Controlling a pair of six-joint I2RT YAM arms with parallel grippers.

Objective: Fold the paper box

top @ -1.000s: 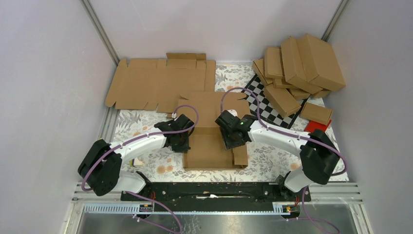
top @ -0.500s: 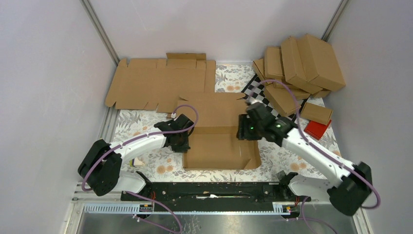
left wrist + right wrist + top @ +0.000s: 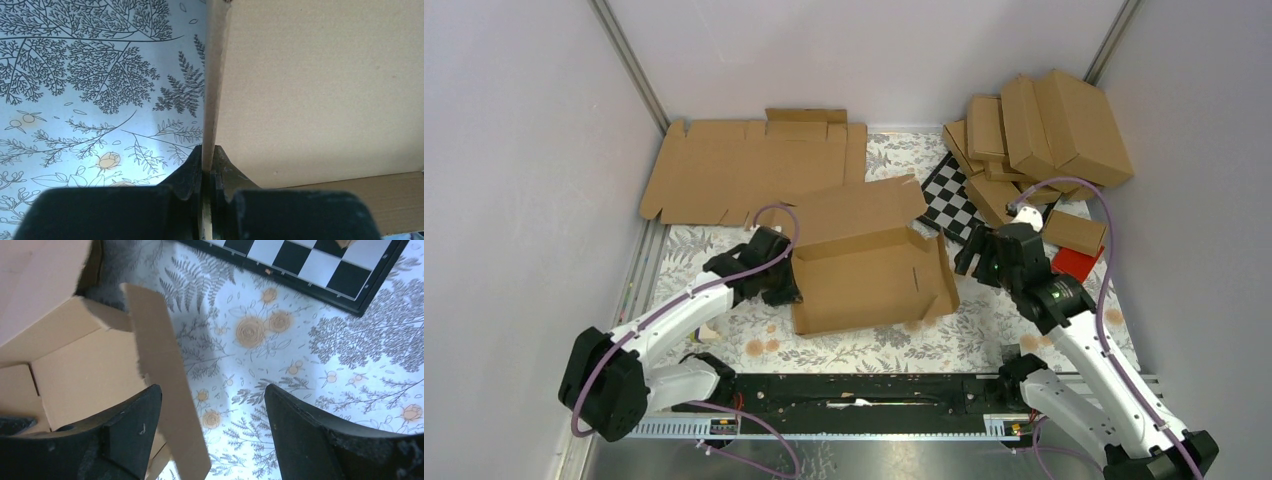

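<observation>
The paper box (image 3: 869,270) is a brown cardboard piece in the middle of the floral table, partly folded, with its side walls raised and its back flap standing up. My left gripper (image 3: 781,287) is shut on the box's left wall; in the left wrist view the wall's edge (image 3: 214,75) runs straight between the closed gripper (image 3: 208,155). My right gripper (image 3: 977,262) is open and empty just right of the box. In the right wrist view (image 3: 212,395) the box's right flap (image 3: 160,365) stands between the jaws, near the left finger (image 3: 132,425).
A large flat cardboard blank (image 3: 744,170) lies at the back left. Several folded brown boxes (image 3: 1044,130) are piled at the back right on a checkered board (image 3: 964,210). A small red block (image 3: 1076,263) lies right of the right gripper.
My right arm has pulled back from over the box to its right side. The box's walls have risen, and the box has turned and shifted slightly left with my left gripper.
</observation>
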